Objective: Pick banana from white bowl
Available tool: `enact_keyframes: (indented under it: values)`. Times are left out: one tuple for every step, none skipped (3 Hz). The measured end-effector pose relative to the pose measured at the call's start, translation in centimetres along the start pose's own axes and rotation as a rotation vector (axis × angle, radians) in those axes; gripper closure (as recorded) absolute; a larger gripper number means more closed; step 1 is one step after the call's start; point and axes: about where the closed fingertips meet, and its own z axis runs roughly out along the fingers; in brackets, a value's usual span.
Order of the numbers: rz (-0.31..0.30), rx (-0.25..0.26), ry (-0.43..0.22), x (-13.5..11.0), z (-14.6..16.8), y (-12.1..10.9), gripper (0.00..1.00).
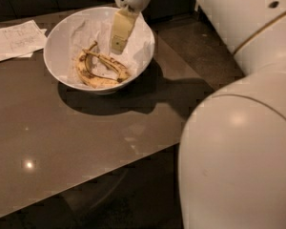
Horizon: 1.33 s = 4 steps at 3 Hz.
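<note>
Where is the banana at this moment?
In the camera view, the banana lies inside the white bowl at upper left; the claw hangs over the bowl just behind it.

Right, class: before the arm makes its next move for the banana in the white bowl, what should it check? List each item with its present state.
1. The gripper hangs over the white bowl, inside its rim on the right: ok.
2. The banana lies exposed in the bowl with nothing on top: ok.
3. Gripper lined up straight above the banana: cannot tell from one view.
4. Banana free of neighbours: ok. No second banana lies against it that might get caught too.
5. Paper sheets lie outside the bowl, away from the gripper: ok.
</note>
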Motion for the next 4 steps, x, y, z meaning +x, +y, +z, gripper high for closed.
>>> enact_keyframes:
  values:
    - [0.0, -0.029, 0.021, -0.9, 2.6, -0.9, 0.26]
    - [0.014, -0.061, 0.05, -1.1, 5.2, -1.5, 0.4]
    - [0.029, -0.085, 0.079, -1.0, 7.2, -1.7, 0.44]
    - [0.043, -0.102, 0.103, -0.9, 8.4, -1.8, 0.44]
